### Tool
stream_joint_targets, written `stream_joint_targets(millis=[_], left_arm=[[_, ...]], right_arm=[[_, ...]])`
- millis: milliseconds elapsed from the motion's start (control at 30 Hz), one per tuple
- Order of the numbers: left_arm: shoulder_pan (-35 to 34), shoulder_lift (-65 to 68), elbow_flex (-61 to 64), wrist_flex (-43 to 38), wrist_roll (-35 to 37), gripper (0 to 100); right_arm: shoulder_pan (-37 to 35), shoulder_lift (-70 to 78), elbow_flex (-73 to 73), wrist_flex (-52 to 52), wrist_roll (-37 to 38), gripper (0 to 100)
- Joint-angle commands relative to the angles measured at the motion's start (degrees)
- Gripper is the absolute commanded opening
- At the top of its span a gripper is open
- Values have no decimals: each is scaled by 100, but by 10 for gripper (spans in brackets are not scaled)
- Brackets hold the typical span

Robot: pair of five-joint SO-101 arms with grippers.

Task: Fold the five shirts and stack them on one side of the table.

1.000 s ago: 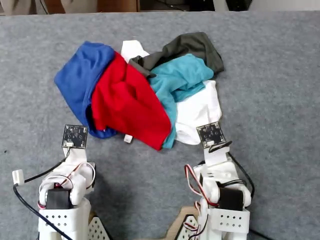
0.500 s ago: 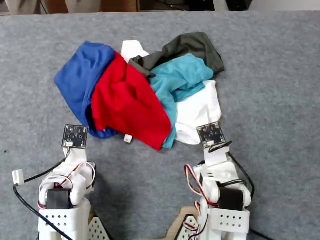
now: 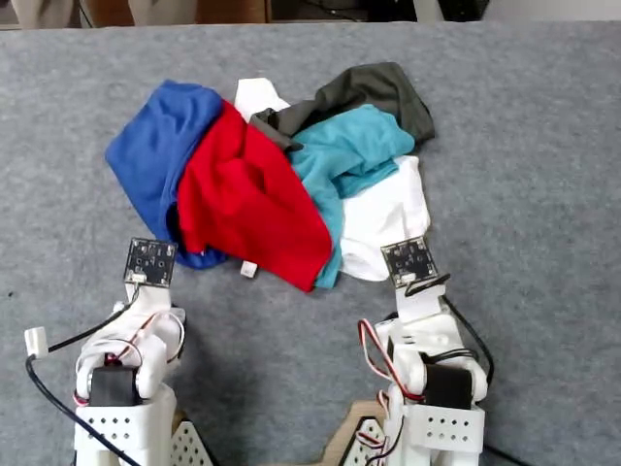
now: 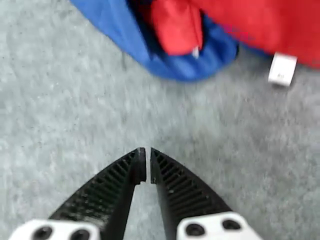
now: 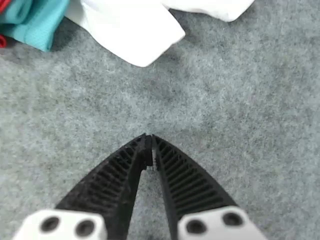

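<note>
Looking at a pile on the table (image 3: 543,146): blue shirt (image 3: 146,155) at 9 o'clock, red shirt (image 3: 247,204) centre, teal shirt (image 3: 344,155) and grey shirt (image 3: 374,89) toward 1, white shirt (image 3: 388,214) at 4. White tag (image 4: 283,69) beside the red hem, print unreadable. Left gripper (image 4: 146,167) and right gripper (image 5: 149,150) pinched closed at 6.

Shirts: five – one blue shirt (image 3: 146,155), one red shirt (image 3: 247,199), one teal shirt (image 3: 344,150), one dark grey shirt (image 3: 374,87), one white shirt (image 3: 388,214).
Arms: two – left arm (image 3: 126,359), right arm (image 3: 427,359).
Grippers: two – left gripper (image 4: 147,155), right gripper (image 5: 150,142).
One white label (image 3: 248,269).
One desk (image 3: 543,194).
</note>
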Motion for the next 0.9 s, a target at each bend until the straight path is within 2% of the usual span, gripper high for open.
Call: stream_joint_targets(millis=[0,233,333,467,700,867], left_arm=[[-211,-22,-677,-185,404,42],[-949,57,-2286,-158,457,43],[-1160,532,-2980,-132,457,58],[-1143,1938,-4229,158,492,98],[-1125,4752,-6743,923,651,103],[-835,5991,-7771,1521,651,104]], right_arm=[[-22,-532,4,26,62,6],[-22,-532,4,26,62,6],[-22,-532,4,26,62,6],[-22,-532,4,26,62,6],[-22,-532,4,26,62,6],[-22,-532,4,26,62,6]])
